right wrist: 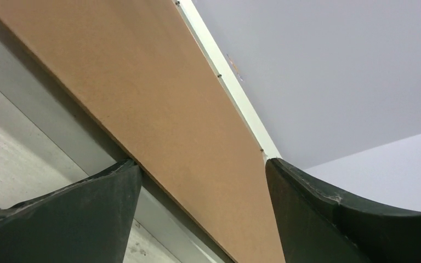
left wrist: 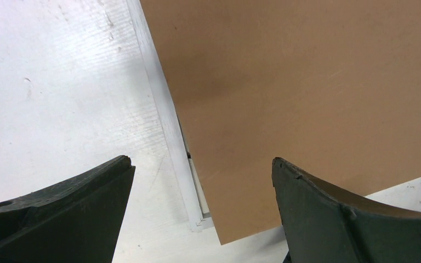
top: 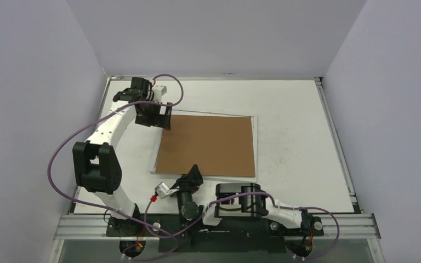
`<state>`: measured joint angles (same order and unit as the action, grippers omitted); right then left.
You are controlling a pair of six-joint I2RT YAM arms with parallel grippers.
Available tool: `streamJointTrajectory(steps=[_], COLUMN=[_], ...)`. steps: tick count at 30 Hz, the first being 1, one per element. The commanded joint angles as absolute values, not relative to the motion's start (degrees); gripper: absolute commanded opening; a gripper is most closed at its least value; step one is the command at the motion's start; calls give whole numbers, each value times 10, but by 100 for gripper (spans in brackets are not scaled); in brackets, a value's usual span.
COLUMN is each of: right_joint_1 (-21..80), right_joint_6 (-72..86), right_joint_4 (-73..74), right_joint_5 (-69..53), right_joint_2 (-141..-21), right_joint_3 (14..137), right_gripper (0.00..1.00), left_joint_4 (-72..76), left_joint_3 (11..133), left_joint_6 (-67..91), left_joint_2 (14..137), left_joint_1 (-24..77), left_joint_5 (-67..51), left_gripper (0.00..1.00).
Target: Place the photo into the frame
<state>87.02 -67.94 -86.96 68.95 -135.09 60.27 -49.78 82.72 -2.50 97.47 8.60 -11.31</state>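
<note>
Brown backing board (top: 207,145) lies over the white frame (left wrist: 167,120). We note left jaws, right jaws spread wide, gripping nothing.

Bright, even, diffuse light, sharp focus, a faint soft shadow across the brown board (left wrist: 214,82).
</note>
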Motion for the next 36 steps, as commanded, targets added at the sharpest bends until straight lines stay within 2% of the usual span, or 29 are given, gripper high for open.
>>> streamJointTrajectory(steps=[1, 9, 13, 17, 23, 27, 31, 36], right_joint_1=[883, 842, 836, 833, 832, 820, 752, 589], right_joint_6=[-575, -287, -268, -154, -101, -55, 38, 147], right_joint_4=[-868, -513, -460, -269, -188, -132, -55, 63], right_joint_5=[718, 667, 623, 522, 477, 446, 392, 277], right_joint_2=[-1293, -1205, -1161, -1100, -1056, -1035, -967, -857], right_joint_3=[605, 630, 611, 634, 611, 631, 656, 682], right_gripper=[85, 79, 82, 87, 93, 93, 92, 91], left_joint_4=[-506, -500, -502, -509, -511, -518, -512, -491], left_joint_3=[875, 850, 845, 842, 835, 833, 821, 813], left_joint_6=[-38, -37, -38, -39, -45, -51, -73, -100], left_joint_2=[979, 962, 957, 950, 934, 934, 934, 952], left_joint_1=[74, 64, 53, 45, 29, 11, -21, -30], left_joint_5=[-127, -140, -151, -159, -165, -178, -206, -196], left_gripper=[96, 96, 96, 96, 96, 96, 96, 96])
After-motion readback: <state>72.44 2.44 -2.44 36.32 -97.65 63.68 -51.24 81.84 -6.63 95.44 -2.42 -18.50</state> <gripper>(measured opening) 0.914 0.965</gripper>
